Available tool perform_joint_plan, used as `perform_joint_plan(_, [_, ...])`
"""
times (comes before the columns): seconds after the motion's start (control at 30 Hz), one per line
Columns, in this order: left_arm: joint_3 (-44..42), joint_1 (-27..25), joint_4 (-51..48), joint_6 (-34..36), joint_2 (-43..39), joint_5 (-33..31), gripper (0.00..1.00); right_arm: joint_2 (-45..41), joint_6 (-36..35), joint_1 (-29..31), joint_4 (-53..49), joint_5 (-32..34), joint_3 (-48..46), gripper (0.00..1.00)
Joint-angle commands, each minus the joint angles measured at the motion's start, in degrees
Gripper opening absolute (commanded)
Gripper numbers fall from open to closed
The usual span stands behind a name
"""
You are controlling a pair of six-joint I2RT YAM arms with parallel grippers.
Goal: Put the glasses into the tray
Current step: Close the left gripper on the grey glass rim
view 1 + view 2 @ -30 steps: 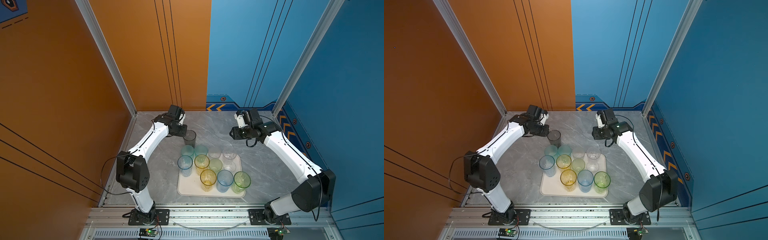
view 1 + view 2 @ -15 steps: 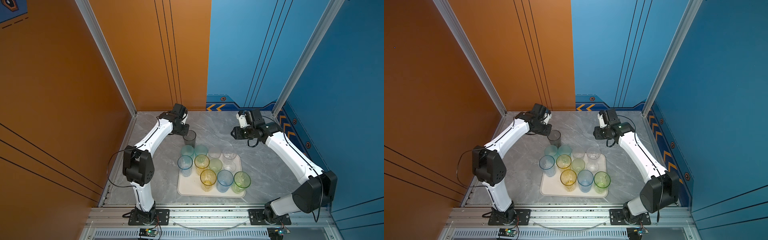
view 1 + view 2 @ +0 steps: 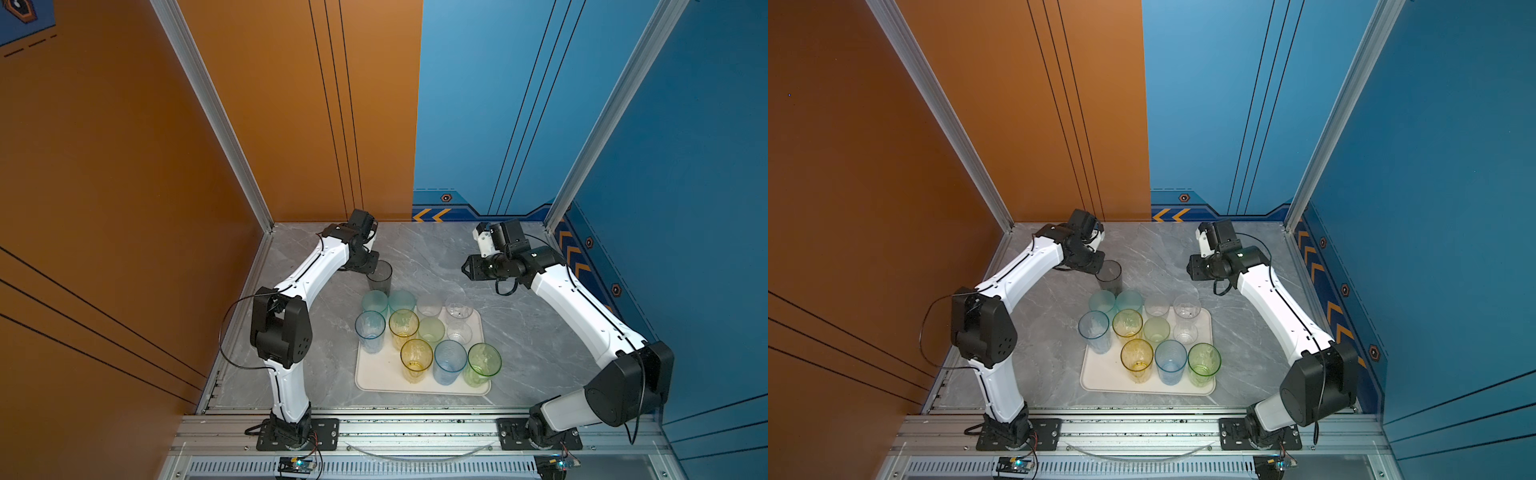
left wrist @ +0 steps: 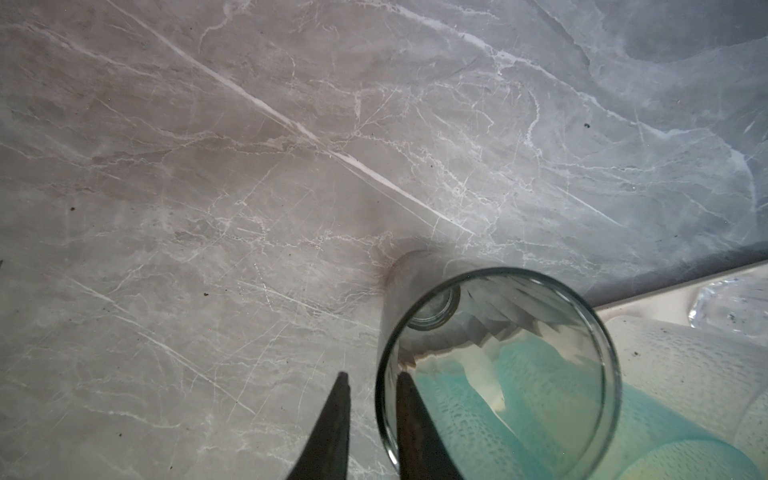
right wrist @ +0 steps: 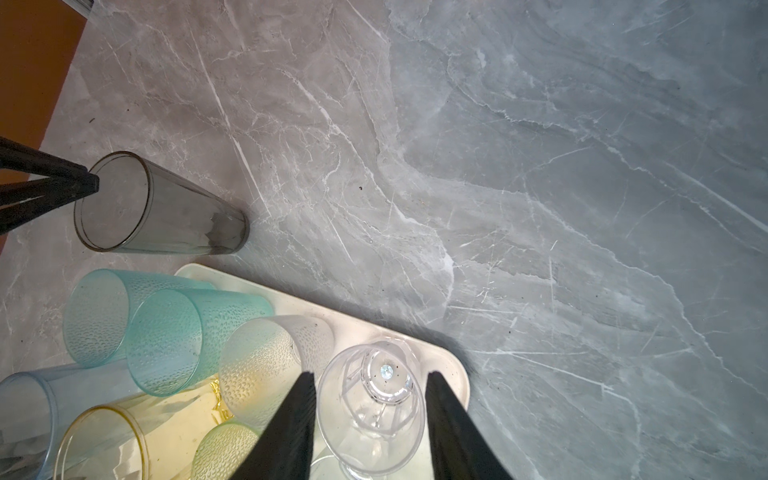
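The grey marble table carries everything. Between the two grippers, and nearer the arm bases than either of them, lies the cream tray. It is crowded with upright glasses in yellow, blue, green, teal and clear. Only a strip on the left arm's side, toward the bases, is bare.

One smoke-grey tumbler stands upright on the table, off the tray and just past its far edge, directly beneath the left gripper. That gripper's jaws stand a little apart astride the tumbler's rim, with one finger inside the glass and one outside. A sliver of table shows between the outer finger and the wall, so the rim is not yet pinched.

Two frosted teal tumblers stand just beside the grey one on its tray side, at the tray's far corner. They sit between it and the bare strip.

The right gripper hangs well apart from the left one, jaws wide and holding nothing. In its wrist view a clear faceted glass, at the tray's other far corner, shows between its fingers, untouched.
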Motion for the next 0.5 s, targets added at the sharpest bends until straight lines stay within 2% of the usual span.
perform_joint_plan(0.0, [2.21, -0.40, -1.62, 0.63, 1.52, -0.81, 0.21, -1.70, -0.34, -0.49, 0.86, -1.07, -0.79, 0.43])
perform_joint_plan(0.47, [3.78, -0.67, -2.62, 0.99, 3.06, -0.41, 0.18, -1.74, -0.43, -0.77, 1.15, -1.23, -1.24, 0.43])
